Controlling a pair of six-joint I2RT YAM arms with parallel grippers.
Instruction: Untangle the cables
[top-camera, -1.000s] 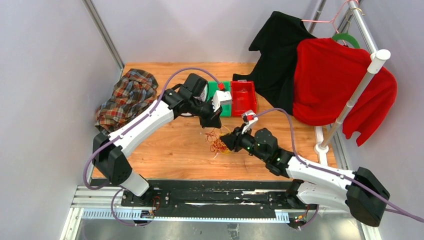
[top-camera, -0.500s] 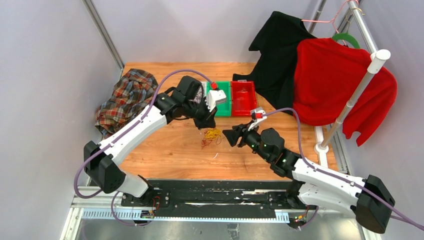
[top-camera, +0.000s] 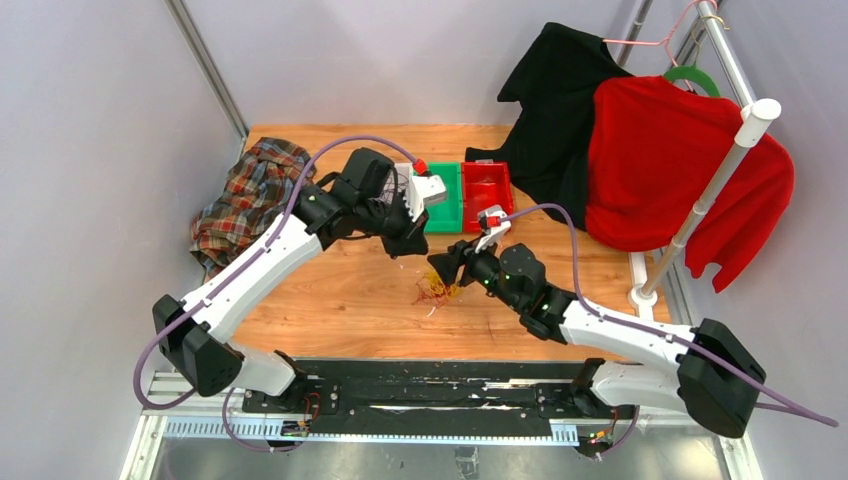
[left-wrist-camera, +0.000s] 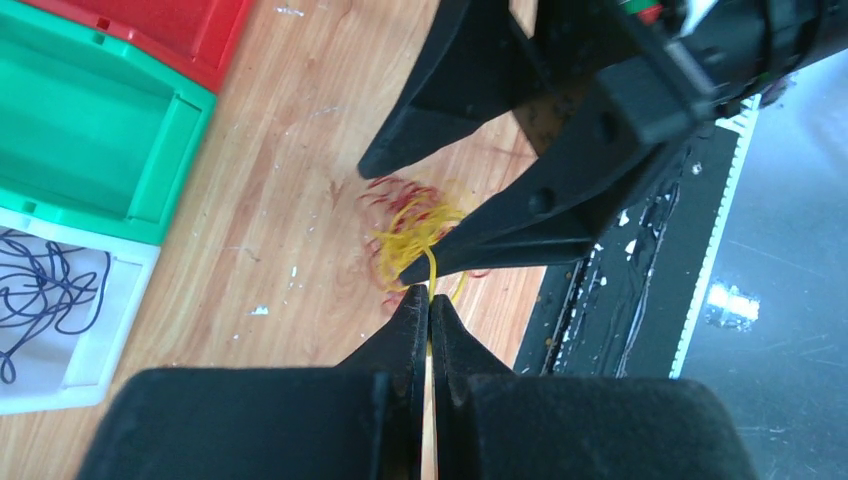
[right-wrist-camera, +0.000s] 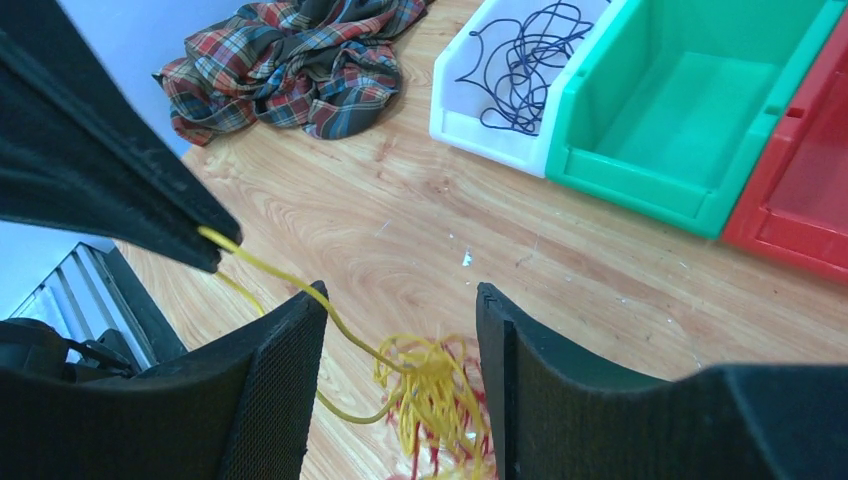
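Since the earlier frame, my right jaws have advanced over the cables (top-camera: 435, 290), which now hang above the tabletop (top-camera: 340, 300). Left jaws: closed on one yellow strand (right-wrist-camera: 255, 262), pulled taut. Right jaws: open. One dark blue cable (right-wrist-camera: 530, 45) lies in the white bin (right-wrist-camera: 470, 125); yellow and red remain knotted.

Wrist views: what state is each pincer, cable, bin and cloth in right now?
left pincer: shut on yellow cable
right pincer: open, over the tangle
yellow cable: stretched from tangle to left pincer
tangle: yellow and red, knotted bunch
dark cable: loose curls in white bin
green bin: empty
plaid cloth: crumpled
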